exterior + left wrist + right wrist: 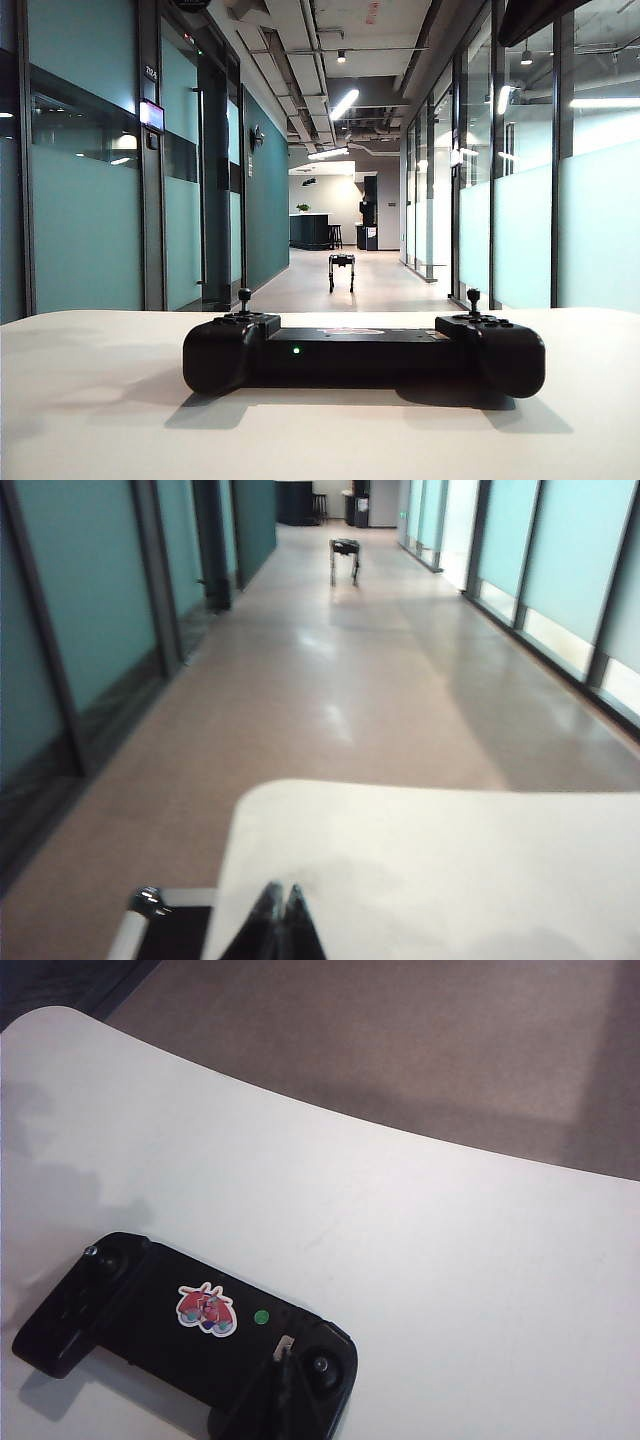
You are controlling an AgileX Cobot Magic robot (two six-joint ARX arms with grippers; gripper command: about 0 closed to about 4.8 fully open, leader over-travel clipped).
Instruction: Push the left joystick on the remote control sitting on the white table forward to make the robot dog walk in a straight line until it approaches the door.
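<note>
The left stick (244, 296) stands upright on the left end of the remote (363, 353), with nothing touching it. In the right wrist view that stick (92, 1253) shows as a small knob at the end of the remote (190, 1335) farther from the gripper. The right stick (473, 297) stands upright at the opposite end. The remote lies flat on the table (90, 400), near its far edge and roughly centred, a green light (296, 350) glowing on its near face. A red sticker (206, 1308) and a second green light (261, 1317) sit on its top.

The right gripper (283, 1385) hangs well above the remote's end with the right stick (320, 1364), its fingers pressed together with nothing between them. The left gripper (276, 920) is over the table (450, 870), away from the remote, its fingers likewise clenched on nothing and pointing down the corridor.

Beyond the table, the dog (342, 269) stands well down the corridor on the pale floor (330, 700), roughly mid-width, between teal glass walls (85, 200). A dark counter (310, 231) lies at the far end behind it.
</note>
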